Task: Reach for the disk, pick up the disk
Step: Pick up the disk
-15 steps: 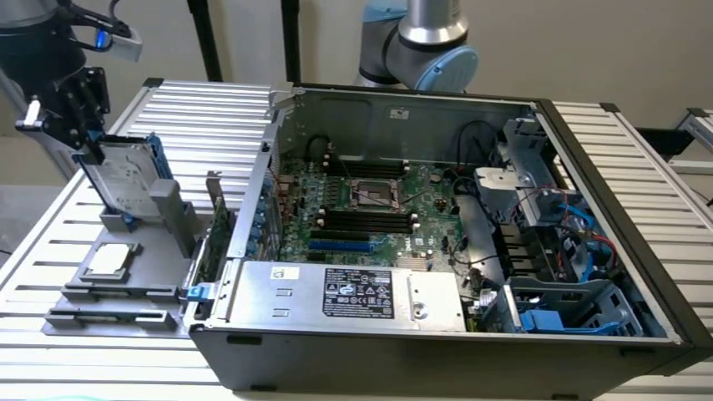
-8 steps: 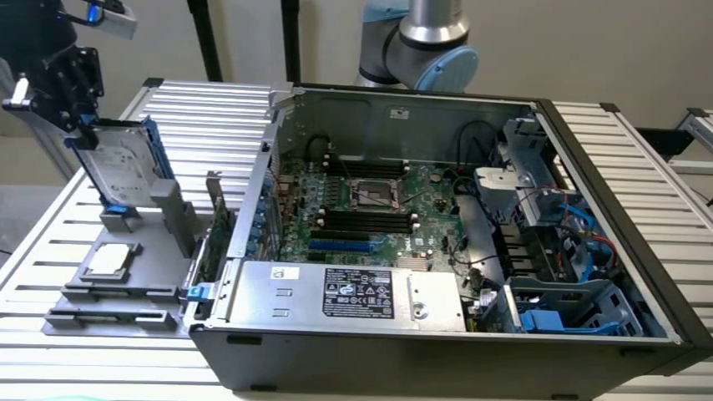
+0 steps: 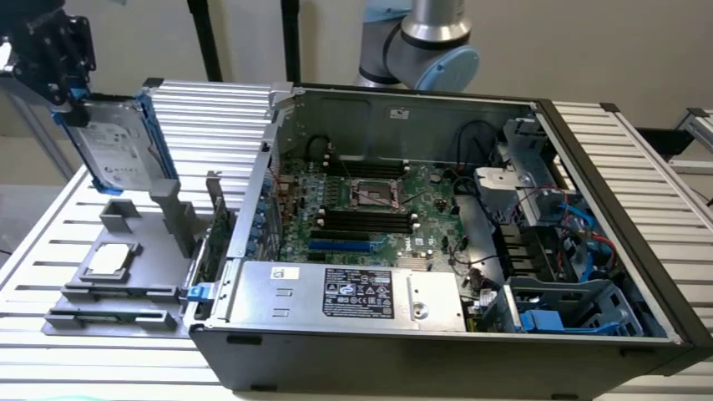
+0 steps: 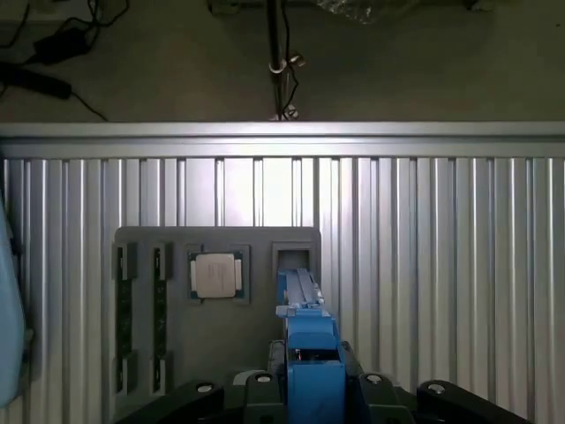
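In the upper left of the exterior view, a black gripper (image 3: 69, 98) is clamped on the top end of the disk (image 3: 125, 146). The disk is a silver-grey hard drive with a white label and a bright blue frame along its edges. It hangs from the jaws nearly upright, its top leaning toward the exterior view's left. Its lower end is close above a grey holder (image 3: 134, 284) that lies on the slatted aluminium table (image 3: 45, 217), right by the holder's upright grey post (image 3: 174, 210). Whether disk and post touch cannot be told. A small square silver chip (image 3: 109, 261) sits in a recess of the holder, lower in the frame than the disk.

In the centre and right of the exterior view lies an open computer case (image 3: 446, 351). Inside are a green motherboard (image 3: 373, 209), a metal power supply (image 3: 346, 292) with a black label near the lower edge, and blue cables (image 3: 590, 242) at the right. Part of the robot arm (image 3: 429, 38) rises behind the case at top centre.

In the wrist view, the gripper (image 4: 309, 389) grips the disk (image 4: 307, 336), seen edge-on as a blue strip. The disk is over the holder (image 4: 221, 353), beside the chip (image 4: 216, 276), with a square slot (image 4: 293, 259) just past its far end. The table (image 4: 441, 265) lies around the holder, and black cables (image 4: 44, 53) lie on the floor beyond it.
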Available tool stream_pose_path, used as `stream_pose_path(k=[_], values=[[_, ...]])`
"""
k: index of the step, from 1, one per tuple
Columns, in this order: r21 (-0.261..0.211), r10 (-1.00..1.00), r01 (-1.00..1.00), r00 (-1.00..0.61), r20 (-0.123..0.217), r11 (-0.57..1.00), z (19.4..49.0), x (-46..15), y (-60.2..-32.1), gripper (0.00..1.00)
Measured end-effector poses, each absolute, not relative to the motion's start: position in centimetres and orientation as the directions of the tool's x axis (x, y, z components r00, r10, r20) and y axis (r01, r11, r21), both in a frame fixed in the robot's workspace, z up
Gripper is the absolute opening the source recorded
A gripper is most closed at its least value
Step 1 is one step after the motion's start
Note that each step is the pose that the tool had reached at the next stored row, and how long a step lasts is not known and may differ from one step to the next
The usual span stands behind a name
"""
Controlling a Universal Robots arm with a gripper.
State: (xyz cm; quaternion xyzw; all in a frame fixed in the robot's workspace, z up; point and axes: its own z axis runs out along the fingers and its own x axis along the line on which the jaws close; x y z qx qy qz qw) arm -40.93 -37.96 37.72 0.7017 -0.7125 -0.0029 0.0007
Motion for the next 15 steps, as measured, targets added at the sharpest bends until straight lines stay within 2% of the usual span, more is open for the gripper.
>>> stream_pose_path(k=[15], values=[[0.005, -1.0, -1.0, -0.008, -0.02, 0.008, 44.6, -36.5, -38.5, 0.33]])
